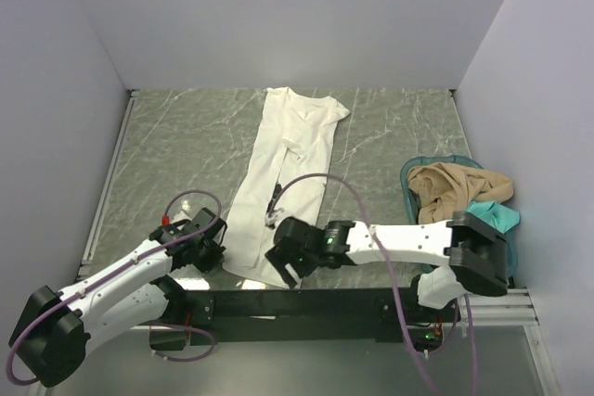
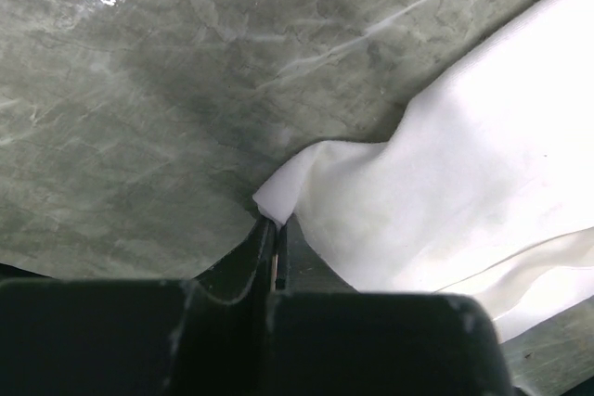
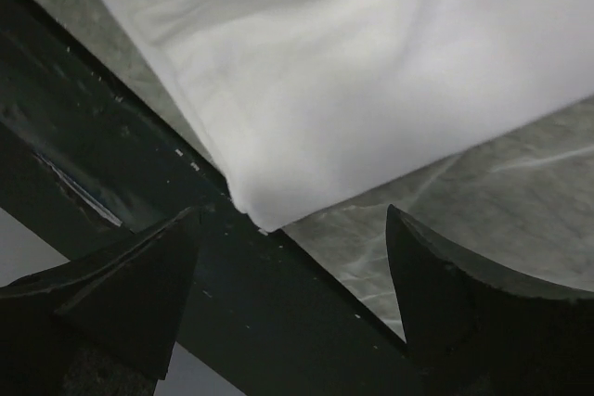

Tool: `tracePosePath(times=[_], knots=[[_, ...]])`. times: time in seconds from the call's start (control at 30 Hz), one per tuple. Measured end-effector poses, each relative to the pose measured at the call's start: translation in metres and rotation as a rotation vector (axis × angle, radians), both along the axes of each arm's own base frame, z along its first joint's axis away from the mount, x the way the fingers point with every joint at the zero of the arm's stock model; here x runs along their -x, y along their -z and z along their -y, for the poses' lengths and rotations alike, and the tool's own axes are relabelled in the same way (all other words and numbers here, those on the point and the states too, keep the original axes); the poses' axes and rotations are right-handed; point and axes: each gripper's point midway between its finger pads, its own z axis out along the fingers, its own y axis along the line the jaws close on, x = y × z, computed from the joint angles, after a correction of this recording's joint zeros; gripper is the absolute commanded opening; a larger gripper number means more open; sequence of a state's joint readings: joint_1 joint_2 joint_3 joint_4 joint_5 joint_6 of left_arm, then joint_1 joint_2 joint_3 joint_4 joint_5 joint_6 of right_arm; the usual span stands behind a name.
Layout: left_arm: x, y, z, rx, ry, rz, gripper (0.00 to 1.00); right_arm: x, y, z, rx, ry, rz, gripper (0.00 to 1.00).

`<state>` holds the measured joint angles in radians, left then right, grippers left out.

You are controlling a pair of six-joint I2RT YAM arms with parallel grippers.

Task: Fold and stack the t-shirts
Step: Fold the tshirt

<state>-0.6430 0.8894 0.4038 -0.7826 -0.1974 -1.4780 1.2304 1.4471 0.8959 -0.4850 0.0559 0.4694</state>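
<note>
The white t-shirt [image 1: 283,169] lies on the table as a long narrow strip, collar end far, hem end near. My left gripper [image 1: 216,249] is at the strip's near left edge. In the left wrist view it [image 2: 276,225] is shut on a small pinch of the white shirt [image 2: 464,192]. My right gripper [image 1: 282,264] is at the near right corner. In the right wrist view it [image 3: 292,234] is open, with the shirt's corner [image 3: 278,164] just ahead of the jaws and not between them. The tan t-shirt [image 1: 455,187] and the teal t-shirt [image 1: 494,217] lie bunched in the basket.
A teal plastic basket [image 1: 410,176] stands at the right edge of the marble-patterned table [image 1: 186,146]. The black mounting rail [image 1: 353,301] runs along the near edge, right under the right gripper [image 3: 139,173]. Grey walls close in the left, back and right sides.
</note>
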Motion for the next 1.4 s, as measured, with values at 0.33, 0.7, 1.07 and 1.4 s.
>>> tracePosePath(times=[0.33, 0.7, 1.07, 1.4], knots=[[0.000, -0.001, 0.000, -0.001, 0.017, 0.007, 0.01, 0.029, 0.031, -0.025, 0.114, -0.125, 0.006, 0.66], [-0.001, -0.002, 0.002, 0.013, 0.043, 0.028, 0.01, 0.033, 0.047, -0.016, 0.163, -0.108, -0.014, 0.41], [-0.002, -0.004, 0.005, 0.019, 0.081, 0.039, 0.01, 0.025, 0.047, -0.015, 0.174, -0.062, 0.024, 0.00], [-0.043, -0.060, 0.030, 0.052, 0.157, 0.180, 0.01, -0.017, 0.016, -0.007, 0.112, 0.039, 0.068, 0.00]])
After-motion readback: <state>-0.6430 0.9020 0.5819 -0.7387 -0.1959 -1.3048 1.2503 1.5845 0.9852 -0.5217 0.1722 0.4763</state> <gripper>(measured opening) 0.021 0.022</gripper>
